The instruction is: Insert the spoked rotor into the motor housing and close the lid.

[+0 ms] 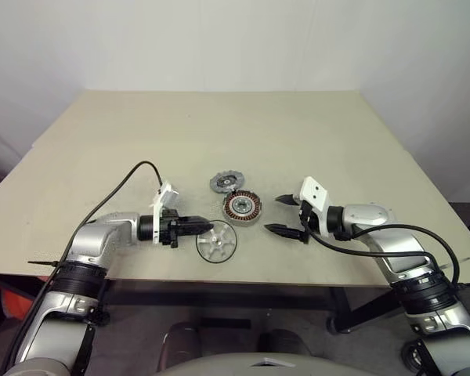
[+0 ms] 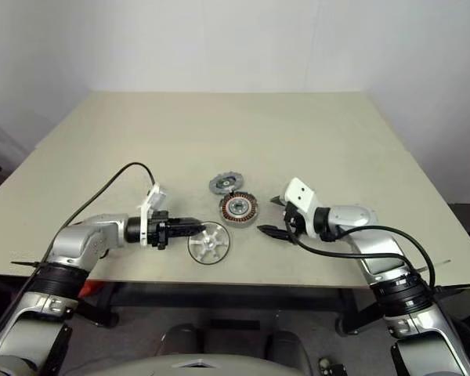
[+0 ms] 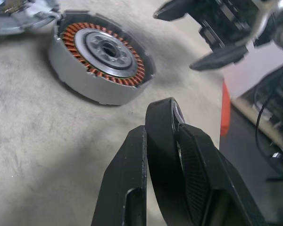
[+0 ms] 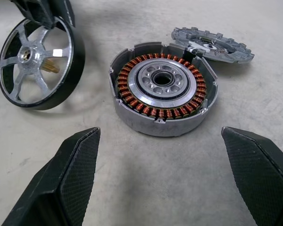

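My left gripper point(image 1: 207, 227) is shut on the thick dark rim of the spoked rotor point(image 1: 218, 241), near the table's front edge. The rotor stands tilted on its edge, its silver spokes and hub facing the right gripper. I cannot tell if its lower rim touches the table. Just right of it and farther back, the motor housing point(image 1: 243, 207) lies flat with its copper windings point(image 4: 132, 89) showing. The notched lid point(image 1: 226, 182) leans on the housing's far side. My right gripper point(image 1: 287, 215) hovers to the right of the housing, open wide and empty, its fingers point(image 4: 75, 174) pointing at it.
The beige table point(image 1: 219, 125) stretches bare behind the parts. Its front edge point(image 1: 243, 278) runs close below the rotor and both grippers. Black cables point(image 1: 125, 180) loop off each wrist.
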Motion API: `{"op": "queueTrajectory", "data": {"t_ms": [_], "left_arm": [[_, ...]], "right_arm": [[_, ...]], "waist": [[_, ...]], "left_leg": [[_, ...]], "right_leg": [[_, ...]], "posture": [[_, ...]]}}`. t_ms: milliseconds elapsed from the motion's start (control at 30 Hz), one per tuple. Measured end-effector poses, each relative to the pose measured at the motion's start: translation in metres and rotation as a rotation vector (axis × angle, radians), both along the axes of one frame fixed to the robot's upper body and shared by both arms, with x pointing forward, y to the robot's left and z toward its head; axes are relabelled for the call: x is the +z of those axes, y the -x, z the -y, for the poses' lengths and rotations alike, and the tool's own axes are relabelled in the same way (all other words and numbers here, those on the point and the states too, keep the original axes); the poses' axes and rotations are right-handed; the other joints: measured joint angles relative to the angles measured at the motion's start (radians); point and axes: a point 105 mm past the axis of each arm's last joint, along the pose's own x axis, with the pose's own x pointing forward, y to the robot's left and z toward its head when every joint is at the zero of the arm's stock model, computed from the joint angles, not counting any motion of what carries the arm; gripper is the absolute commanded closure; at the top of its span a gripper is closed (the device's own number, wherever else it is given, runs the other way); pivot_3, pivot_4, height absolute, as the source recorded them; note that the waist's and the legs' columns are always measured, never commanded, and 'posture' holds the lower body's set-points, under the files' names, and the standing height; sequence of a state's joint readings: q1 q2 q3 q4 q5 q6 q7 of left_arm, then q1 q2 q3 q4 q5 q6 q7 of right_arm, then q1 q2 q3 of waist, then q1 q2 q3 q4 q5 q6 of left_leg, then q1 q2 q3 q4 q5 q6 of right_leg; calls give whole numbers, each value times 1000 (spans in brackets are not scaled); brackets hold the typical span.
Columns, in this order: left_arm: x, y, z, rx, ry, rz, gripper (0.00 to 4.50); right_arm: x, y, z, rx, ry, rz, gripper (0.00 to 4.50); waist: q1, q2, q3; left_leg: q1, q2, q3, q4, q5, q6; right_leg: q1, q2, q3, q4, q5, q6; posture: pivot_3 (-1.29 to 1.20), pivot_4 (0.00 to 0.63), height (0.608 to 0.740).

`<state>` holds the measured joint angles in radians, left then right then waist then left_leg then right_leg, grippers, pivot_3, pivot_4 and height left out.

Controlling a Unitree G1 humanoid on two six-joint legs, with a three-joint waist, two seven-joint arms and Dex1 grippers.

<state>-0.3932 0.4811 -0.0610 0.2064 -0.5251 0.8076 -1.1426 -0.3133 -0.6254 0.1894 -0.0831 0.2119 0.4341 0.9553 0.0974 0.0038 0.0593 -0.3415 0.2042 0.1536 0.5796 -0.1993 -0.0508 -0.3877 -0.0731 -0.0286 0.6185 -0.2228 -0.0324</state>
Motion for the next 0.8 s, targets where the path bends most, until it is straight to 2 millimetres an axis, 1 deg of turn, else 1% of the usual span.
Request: {"op": "queueTrajectory", "data": {"t_ms": [100,167,233,367,433,567,733,800], "left_arm": [[1,-4,1,41,30,-47,3635],[5,-11,1,85,57,-65,3635],[11,-18,0,129,101,-88,3635],[26,-32,1,217,226,-147,3635],[30,-35,6,235,278,-186,3635],[29,-36,11,253,319,-258,3635],[31,-45,13,300,368,-309,3635],[28,-50,19,321,388,-335,3635]], "right_arm": [[0,0,0,1,2,7,277],[0,-1,1,-1,3,7,277],[-1,-1,2,-5,4,5,277],[-2,-1,4,-13,7,5,277],[-2,-1,5,-18,7,6,277],[-3,-1,6,-25,8,5,277],[-4,-2,7,-30,10,6,277],[-3,-2,7,-31,10,7,277]], "waist": [[0,0,0],[0,0,0],[0,0,0],[1,0,0],[1,0,0],[0,0,0],[1,-1,0],[1,-1,0]], "left_leg": [[-1,0,0,0,0,0],[-2,0,0,0,0,0],[-4,0,0,0,0,0],[-6,0,0,0,0,0],[-7,0,0,0,0,0],[-8,0,0,0,-1,3],[-8,0,-1,0,-2,3],[-8,-1,-1,0,-2,4]], "right_leg": [[-1,0,0,0,0,0],[-2,0,0,0,0,-1],[-3,0,0,0,3,-6],[-3,0,-1,-2,4,-6],[-4,0,-1,-4,4,-6],[-4,0,-2,-7,4,-6],[-3,0,-3,-9,4,-6],[-3,0,-3,-10,4,-6]], "posture": [[0,0,740],[0,0,740],[0,0,740],[0,0,740],[0,0,740],[0,0,740],[0,0,740],[0,0,740]]}}
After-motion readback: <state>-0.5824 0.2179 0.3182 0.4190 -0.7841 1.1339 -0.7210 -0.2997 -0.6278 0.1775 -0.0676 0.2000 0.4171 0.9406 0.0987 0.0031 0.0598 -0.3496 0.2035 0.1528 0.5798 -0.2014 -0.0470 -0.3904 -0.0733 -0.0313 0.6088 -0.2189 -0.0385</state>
